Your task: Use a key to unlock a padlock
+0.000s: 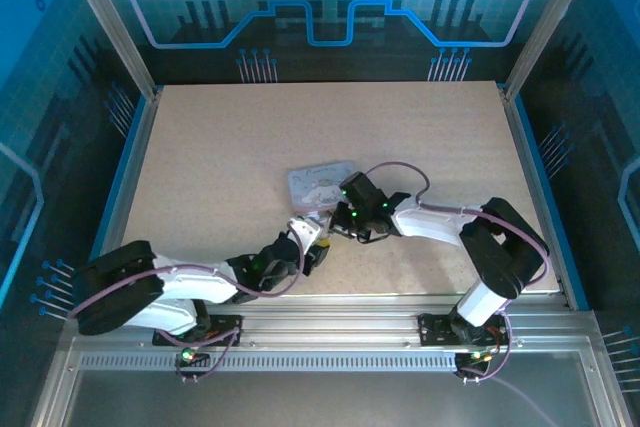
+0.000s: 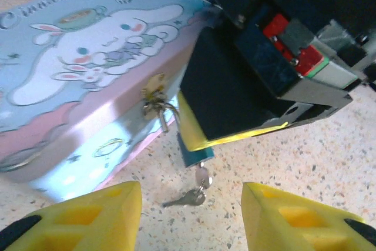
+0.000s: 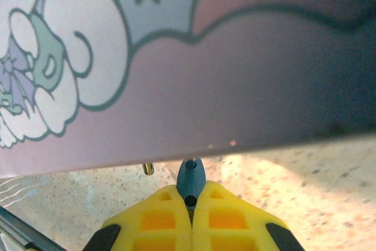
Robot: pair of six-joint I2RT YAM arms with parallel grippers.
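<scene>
Padlock (image 3: 191, 176) tight between right jaws

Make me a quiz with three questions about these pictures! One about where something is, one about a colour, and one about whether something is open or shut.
1. Where is the key?
A. On the table, just below the padlock
B. At the table's far edge
C. On an arm's base

2. What colour is the padlock?
A. Red
B. Teal
C. White

3. How do the right gripper's jaws stand?
A. Wide open
B. Shut on the key
C. Shut on the padlock

Answers:
1 A: the left wrist view shows it lying on the speckled table under the padlock.
2 B: its body looks teal in both wrist views.
3 C: the right wrist view shows the yellow jaws pressed together around it.
</scene>
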